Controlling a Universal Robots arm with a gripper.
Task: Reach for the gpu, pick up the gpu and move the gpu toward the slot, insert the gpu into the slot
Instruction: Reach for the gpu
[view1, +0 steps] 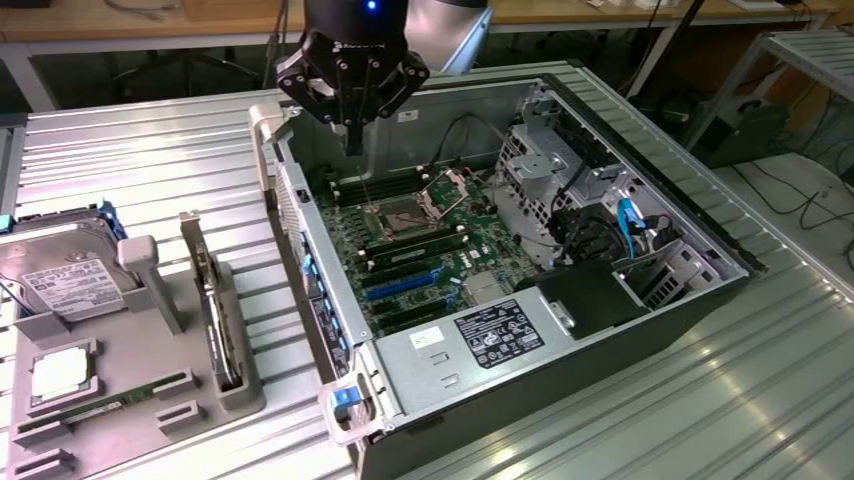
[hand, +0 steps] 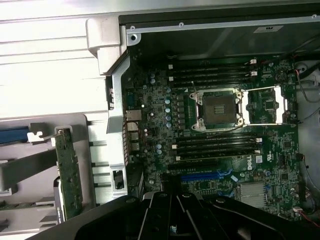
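From where I stand this is the very start of the reach. The gripper (view1: 354, 140) hangs over the open computer case (view1: 694, 270), above the motherboard (view1: 441, 250) near the case's rear wall. Its 2 fingers are pressed together with nothing between them. The graphics card (view1: 220, 320) is outside the case altogether, standing on its long edge in a grey holder (view1: 147, 400). That holder lies on the ribbed metal table (view1: 160, 160) toward the exterior view's left edge. The card sits along the holder's edge nearest the case, and 1 hard drive (view1: 60, 275) is propped at the holder's far side. Tool and card are well apart, with the case's side wall between them. The blue slot (view1: 404, 286) lies empty on the motherboard. I'd judge that taking the card calls for the fingers to part, and for the arm to clear the case wall and come down squarely over the card's thin upper edge; a skewed approach could knock it in its holder.
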